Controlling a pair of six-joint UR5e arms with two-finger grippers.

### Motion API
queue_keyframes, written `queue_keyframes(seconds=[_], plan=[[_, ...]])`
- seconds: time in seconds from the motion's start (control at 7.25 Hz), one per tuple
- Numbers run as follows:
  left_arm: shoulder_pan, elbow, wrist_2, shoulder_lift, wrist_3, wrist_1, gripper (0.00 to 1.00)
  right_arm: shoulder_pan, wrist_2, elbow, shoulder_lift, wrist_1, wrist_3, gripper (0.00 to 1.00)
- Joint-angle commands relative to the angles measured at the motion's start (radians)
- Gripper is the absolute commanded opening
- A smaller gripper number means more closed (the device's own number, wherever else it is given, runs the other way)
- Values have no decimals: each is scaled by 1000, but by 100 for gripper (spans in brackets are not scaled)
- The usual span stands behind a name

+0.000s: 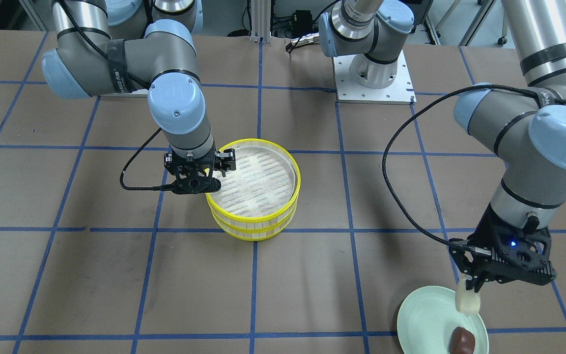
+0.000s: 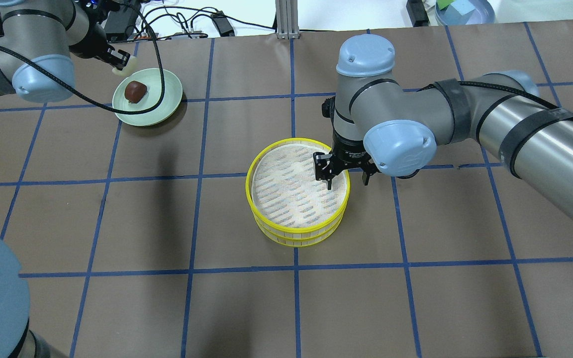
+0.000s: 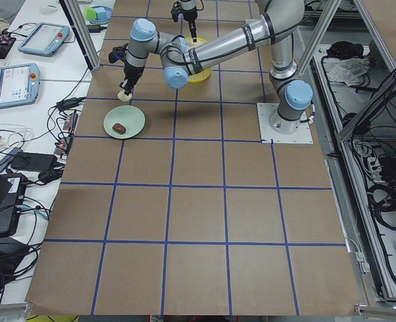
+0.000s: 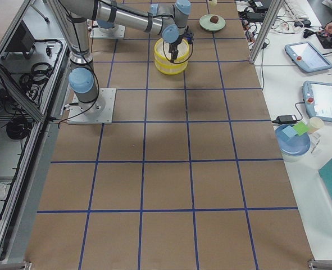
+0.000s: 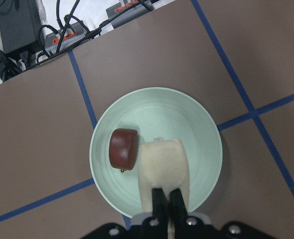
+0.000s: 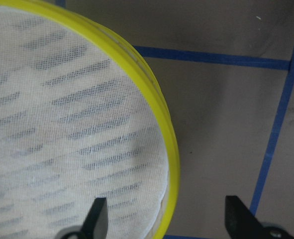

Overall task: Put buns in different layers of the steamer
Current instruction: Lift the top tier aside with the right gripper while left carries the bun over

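Your left hand (image 1: pixel 473 286) is clamped on the upper end of the cream bun (image 1: pixel 467 301). The bun hangs with its long axis close to vertical, its free end pointing down at the green plate (image 1: pixel 420 314). The brown bun (image 1: pixel 462 337) lies on that plate. In the middle of the counter (image 1: pixel 91 275), the steamer (image 2: pixel 266 154) stands with its top layer (image 1: pixel 290 162) stacked on the lower layer (image 1: pixel 256 235). Your right hand (image 2: pixel 347 180) hangs spread across the yellow rim, with one finger inside the top layer and the other outside. It grips nothing.
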Motion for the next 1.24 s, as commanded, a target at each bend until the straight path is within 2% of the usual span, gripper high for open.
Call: queue_keyframes(seconds=[0.0,0.14,0.28,0.55,0.69,0.83,0.97,1.1], plan=[[-2,-3,35,50,-99,-121,0,-1,-3,0,21,1,23,50],[-3,-3,52,67,-123,-196,0,-2,-1,-3,18,3,38,13],[-3,-3,52,85,-167,-263,0,-6,0,-3,12,5,40,0],[-5,-3,105,117,-178,-356,0,-9,-1,-5,-11,8,41,0],[-17,-3,98,133,-206,-387,0,-15,-4,-11,-37,11,38,0],[-55,-3,102,139,-279,-389,0,-30,-15,-35,-61,61,26,0],[-90,-3,104,140,-345,-390,0,-48,-20,-116,-153,250,6,0],[-130,-6,95,140,-438,-401,0,-127,-17,-185,-207,399,-47,0]])
